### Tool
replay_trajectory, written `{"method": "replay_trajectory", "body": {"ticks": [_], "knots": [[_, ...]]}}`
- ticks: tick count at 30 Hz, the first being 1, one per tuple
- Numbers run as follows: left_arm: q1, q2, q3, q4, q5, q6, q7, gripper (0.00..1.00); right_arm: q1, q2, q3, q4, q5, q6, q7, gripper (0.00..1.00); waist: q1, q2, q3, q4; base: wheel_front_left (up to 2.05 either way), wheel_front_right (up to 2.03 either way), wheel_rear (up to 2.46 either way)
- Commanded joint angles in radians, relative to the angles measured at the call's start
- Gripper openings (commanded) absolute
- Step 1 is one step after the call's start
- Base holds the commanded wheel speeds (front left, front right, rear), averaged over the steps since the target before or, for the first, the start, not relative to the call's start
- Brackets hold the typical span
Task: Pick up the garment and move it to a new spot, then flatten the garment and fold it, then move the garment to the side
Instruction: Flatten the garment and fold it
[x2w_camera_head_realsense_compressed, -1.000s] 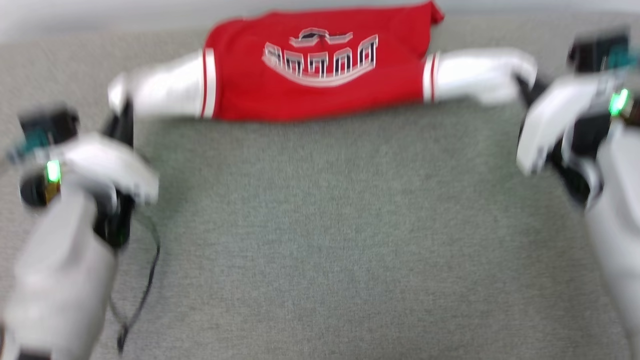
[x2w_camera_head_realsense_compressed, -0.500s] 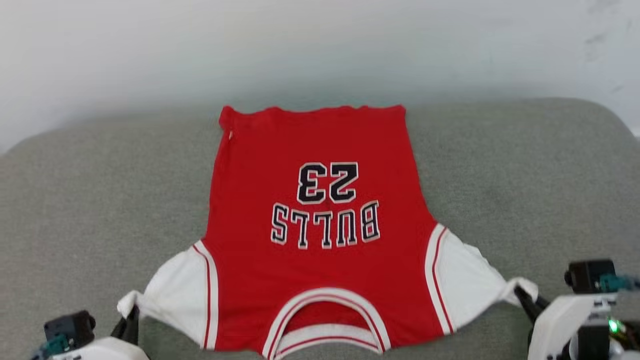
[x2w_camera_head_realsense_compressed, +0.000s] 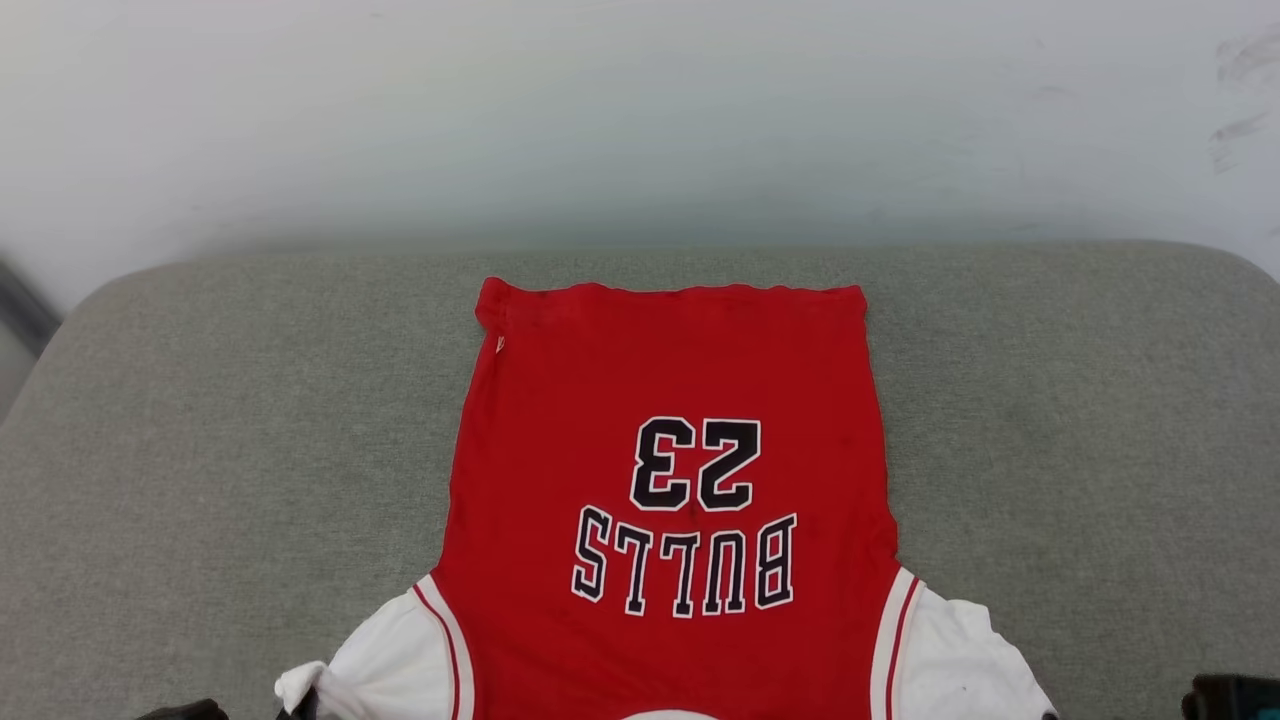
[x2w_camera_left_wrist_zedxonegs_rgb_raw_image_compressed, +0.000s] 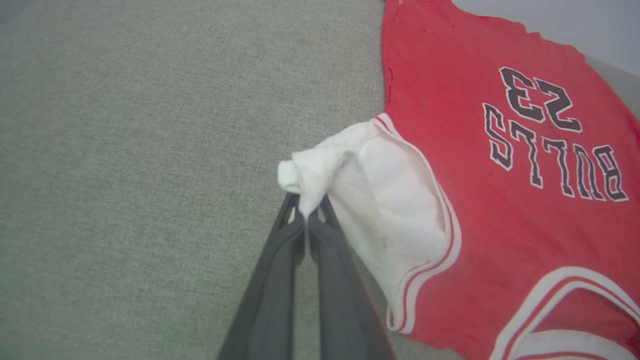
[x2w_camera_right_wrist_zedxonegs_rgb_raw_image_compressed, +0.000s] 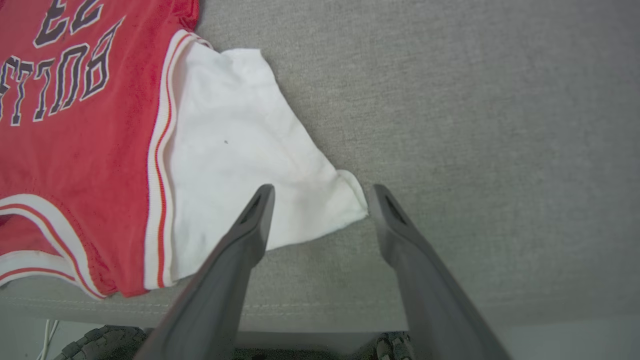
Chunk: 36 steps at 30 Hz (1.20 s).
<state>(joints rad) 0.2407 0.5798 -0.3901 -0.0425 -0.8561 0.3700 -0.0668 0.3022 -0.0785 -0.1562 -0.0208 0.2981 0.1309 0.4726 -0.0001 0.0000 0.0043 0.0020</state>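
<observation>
I see the red jersey-style T-shirt with white sleeves (x2w_camera_head_realsense_compressed: 670, 400) lying spread flat on the grey fabric-covered worktop (x2w_camera_head_realsense_compressed: 200, 420). Its print side faces up, and from the head camera the black "BULLS 23" lettering reads upside down. The hem lies towards the pale wall (x2w_camera_head_realsense_compressed: 640, 120) and the neck is at the near edge.

My left claw (x2w_camera_left_wrist_zedxonegs_rgb_raw_image_compressed: 306, 212) is pressed together, pinching the bunched tip of the white left sleeve (x2w_camera_left_wrist_zedxonegs_rgb_raw_image_compressed: 390, 200), and the cloth there is pulled into a small peak.

My right claw (x2w_camera_right_wrist_zedxonegs_rgb_raw_image_compressed: 322, 195) stands spread. One finger crosses over the white right sleeve (x2w_camera_right_wrist_zedxonegs_rgb_raw_image_compressed: 235, 150) and the other is just beside that sleeve's corner, gripping nothing. I cannot tell whether either finger touches the cloth. That sleeve lies flat near the worktop's front edge.
</observation>
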Motion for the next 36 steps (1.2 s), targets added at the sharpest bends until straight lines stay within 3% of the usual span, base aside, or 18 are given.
{"method": "replay_trajectory", "body": {"ticks": [1, 7, 12, 17, 24, 36], "knots": [[-0.029, -0.004, 0.000, -0.018, 0.012, -0.001, -0.016, 0.00, -0.054, -0.010, -0.013, -0.025, -0.010, 0.000, -0.018, 1.00, 0.0001, 0.0000, 0.004, 0.004, 0.00, 0.00, 0.00], [-0.082, -0.007, -0.004, -0.060, 0.038, -0.009, -0.036, 0.00, -0.283, -0.023, -0.103, 0.027, 0.006, 0.000, -0.054, 1.00, 0.0001, 0.0000, 0.055, 0.017, 0.00, 0.00, 0.00], [-0.176, -0.023, -0.025, -0.093, 0.071, -0.029, -0.042, 0.00, -0.557, -0.063, -0.143, 0.192, 0.005, 0.000, -0.009, 1.00, 0.0001, 0.0000, 0.151, 0.071, 0.00, 0.00, 0.00], [-0.279, -0.053, -0.054, -0.107, 0.101, -0.065, -0.058, 0.00, -0.803, -0.100, -0.154, 0.361, -0.028, 0.000, 0.119, 1.00, 0.0001, 0.0000, 0.260, 0.141, 0.00, 0.00, 0.00], [-0.395, -0.096, -0.089, -0.104, 0.120, -0.125, -0.079, 0.00, -1.087, -0.137, -0.161, 0.470, -0.104, 0.000, 0.318, 1.00, 0.0001, 0.0000, 0.400, 0.235, 0.00, 0.00, 0.00], [-0.538, -0.159, -0.155, -0.068, 0.147, -0.213, -0.097, 0.00, -1.336, -0.134, -0.224, 0.589, -0.271, 0.000, 0.404, 1.00, 0.0001, 0.0000, 0.545, 0.344, 0.00, 0.00, 0.00]]}}
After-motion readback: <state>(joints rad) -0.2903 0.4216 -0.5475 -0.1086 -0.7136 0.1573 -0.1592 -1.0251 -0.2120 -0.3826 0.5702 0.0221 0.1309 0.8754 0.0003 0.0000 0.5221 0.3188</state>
